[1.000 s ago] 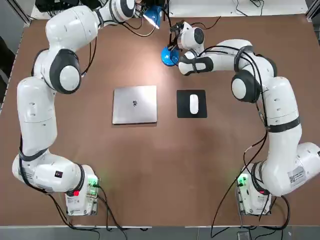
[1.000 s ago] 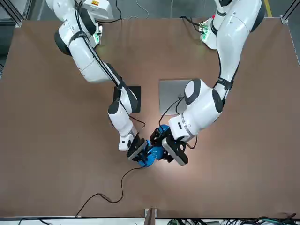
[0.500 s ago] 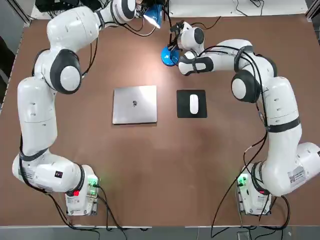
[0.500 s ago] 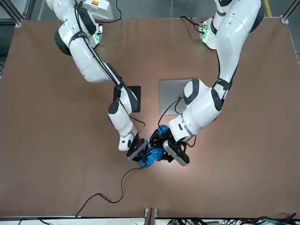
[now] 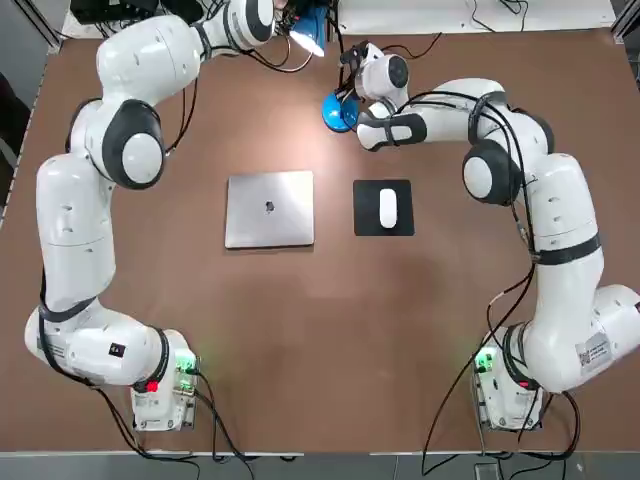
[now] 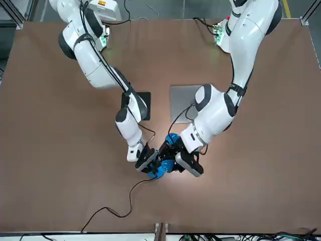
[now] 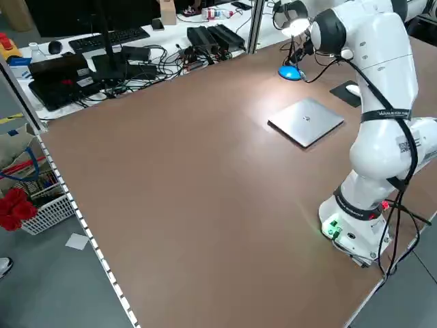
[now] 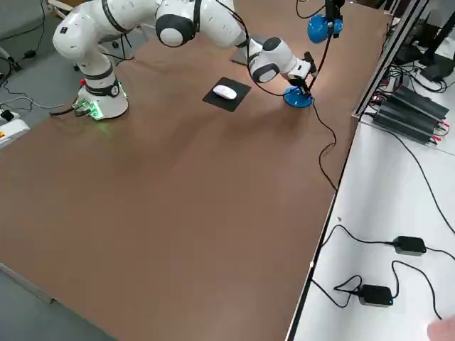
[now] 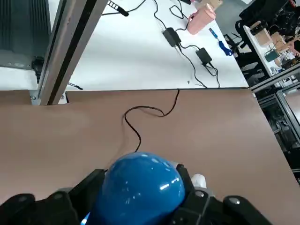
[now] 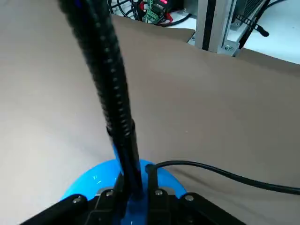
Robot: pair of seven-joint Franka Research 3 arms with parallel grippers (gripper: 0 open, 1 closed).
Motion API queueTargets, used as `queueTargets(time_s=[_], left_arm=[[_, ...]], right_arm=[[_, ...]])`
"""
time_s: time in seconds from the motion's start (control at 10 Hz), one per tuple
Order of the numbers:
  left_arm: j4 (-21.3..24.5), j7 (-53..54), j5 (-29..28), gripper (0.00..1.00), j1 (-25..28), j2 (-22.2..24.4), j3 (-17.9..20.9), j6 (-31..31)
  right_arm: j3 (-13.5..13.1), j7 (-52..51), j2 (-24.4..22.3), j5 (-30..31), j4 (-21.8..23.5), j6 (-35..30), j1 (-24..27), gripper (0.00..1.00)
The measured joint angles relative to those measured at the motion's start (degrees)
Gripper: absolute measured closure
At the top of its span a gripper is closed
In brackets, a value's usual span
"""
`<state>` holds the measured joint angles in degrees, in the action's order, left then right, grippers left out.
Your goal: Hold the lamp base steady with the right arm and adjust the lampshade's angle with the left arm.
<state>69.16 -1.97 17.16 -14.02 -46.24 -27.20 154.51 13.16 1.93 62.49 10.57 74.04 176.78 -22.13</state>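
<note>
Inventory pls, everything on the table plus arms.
lampshade: one, blue with lit white inside, far edge of table, between left gripper's fingers
lamp base: one, blue, on table nearer than lampshade
lamp neck: one, black, rising from base
laptop: one, silver, closed, mid-table
mouse pad: one, black, right of laptop
mouse: one, white, on pad
cable: one, black, from lamp to table's far edge
left arm: one, white/grey, gripper at lampshade
right arm: one, white/grey, gripper shut at neck, over base
</note>
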Motion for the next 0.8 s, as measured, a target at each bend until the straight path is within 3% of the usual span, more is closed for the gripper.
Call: queueTargets(time_s=[0.8], left_arm=[[0.1,-4.1,0.0,0.22,-1.0,-0.2,1.2,1.7]], right_arm=[[0.0,0.0,0.0,0.0,0.0,0.1,0.0,0.78]])
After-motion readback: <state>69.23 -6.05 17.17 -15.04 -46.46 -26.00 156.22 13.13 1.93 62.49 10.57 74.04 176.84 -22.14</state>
